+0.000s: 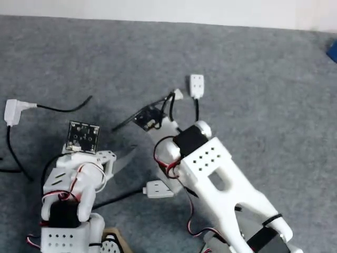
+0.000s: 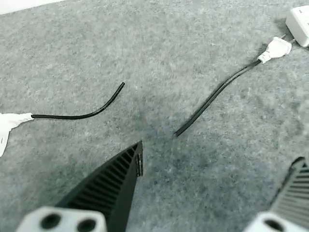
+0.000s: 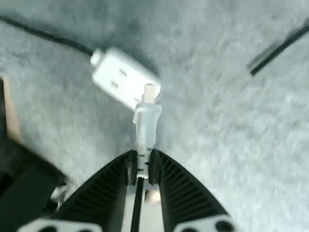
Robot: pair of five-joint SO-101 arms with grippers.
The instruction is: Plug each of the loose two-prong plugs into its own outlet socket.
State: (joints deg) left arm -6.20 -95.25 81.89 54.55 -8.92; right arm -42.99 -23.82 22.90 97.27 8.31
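a: grey table (image 1: 263, 79) under both arms. what do we have?
b: our right hand (image 3: 141, 166) pinches the white plug (image 3: 146, 118), its prongs just beside a white socket (image 3: 120, 77). our left hand (image 2: 219, 154) hangs wide open.

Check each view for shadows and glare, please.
High view: even light, faint shadows beside the arms, no glare. Left wrist view: dark shadow patch on the mat ahead of the open end effector. Right wrist view: plug and socket brightly lit.
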